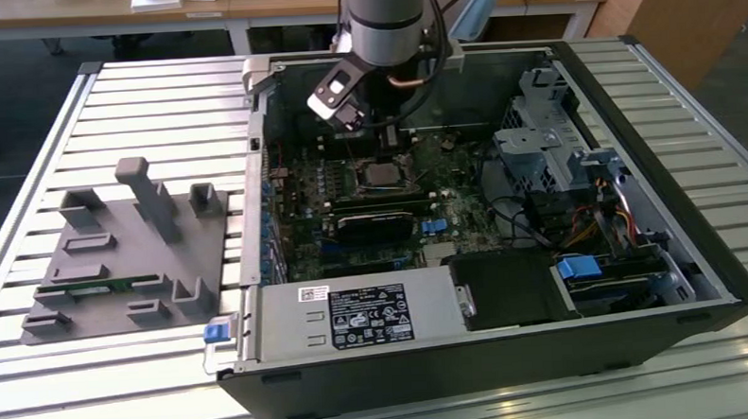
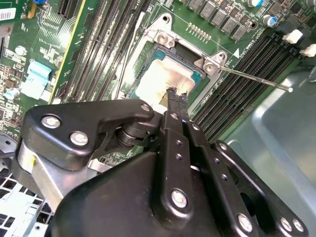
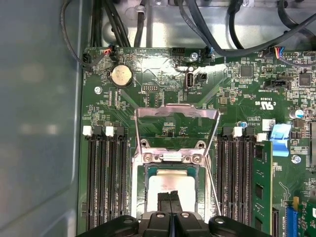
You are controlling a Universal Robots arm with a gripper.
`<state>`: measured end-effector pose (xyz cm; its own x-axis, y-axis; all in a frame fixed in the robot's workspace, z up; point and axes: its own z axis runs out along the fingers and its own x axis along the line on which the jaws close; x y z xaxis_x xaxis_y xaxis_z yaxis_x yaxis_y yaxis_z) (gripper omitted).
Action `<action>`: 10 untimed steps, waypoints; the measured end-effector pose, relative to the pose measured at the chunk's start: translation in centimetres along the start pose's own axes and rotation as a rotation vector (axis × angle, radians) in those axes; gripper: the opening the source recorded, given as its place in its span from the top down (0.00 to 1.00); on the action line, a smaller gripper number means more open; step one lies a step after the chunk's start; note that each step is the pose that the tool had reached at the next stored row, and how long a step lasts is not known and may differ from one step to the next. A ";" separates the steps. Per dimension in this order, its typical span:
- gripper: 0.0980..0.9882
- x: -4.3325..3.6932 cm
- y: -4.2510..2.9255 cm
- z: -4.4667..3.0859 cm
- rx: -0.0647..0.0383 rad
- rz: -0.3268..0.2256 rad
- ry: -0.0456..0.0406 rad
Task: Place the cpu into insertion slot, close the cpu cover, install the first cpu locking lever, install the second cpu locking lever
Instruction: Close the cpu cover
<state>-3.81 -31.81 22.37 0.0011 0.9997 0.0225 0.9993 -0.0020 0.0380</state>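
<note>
Slatted metal table (image 1: 154, 96) carries a computer case (image 1: 482, 370) that lies on its side with the panel off. A grey parts fixture (image 1: 112, 268) sits beside it, toward the exterior view's left. From above, the arm (image 1: 385, 20) reaches down into the case over the green motherboard (image 3: 237, 98).

Position of the cpu (image 3: 170, 181): it is seated in the socket between the two banks of memory slots (image 3: 106, 173). It lies flat with its pale metal top facing up. The part is square, so it has no long axis, and its edges run parallel to the socket walls and to the slots.

Position of the cpu cover (image 3: 177, 111): it is swung open. The frame hinges at the socket edge farthest from the gripper and leans back toward the coin cell (image 3: 121, 75) — its open window shows bare board behind it. A thin locking lever (image 2: 254, 79) stands clear of the socket, unlatched, angled out across the slots.

State of the gripper (image 3: 170, 196): the two black fingers (image 3: 164, 202) are pressed together with no gap and nothing between them. The tips sit directly over the top of the cpu, near its middle edge — at or just above the metal. Whether they actually touch it cannot be told.
</note>
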 end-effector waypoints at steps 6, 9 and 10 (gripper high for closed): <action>0.98 0.01 0.03 -0.30 0.001 0.000 0.0000; 0.98 0.01 0.05 -0.47 0.001 0.000 0.0001; 0.98 0.01 0.05 -0.52 0.001 0.000 0.0001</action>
<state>-3.79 -31.81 22.89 0.0012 0.9997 0.0226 0.9993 -0.0021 0.0371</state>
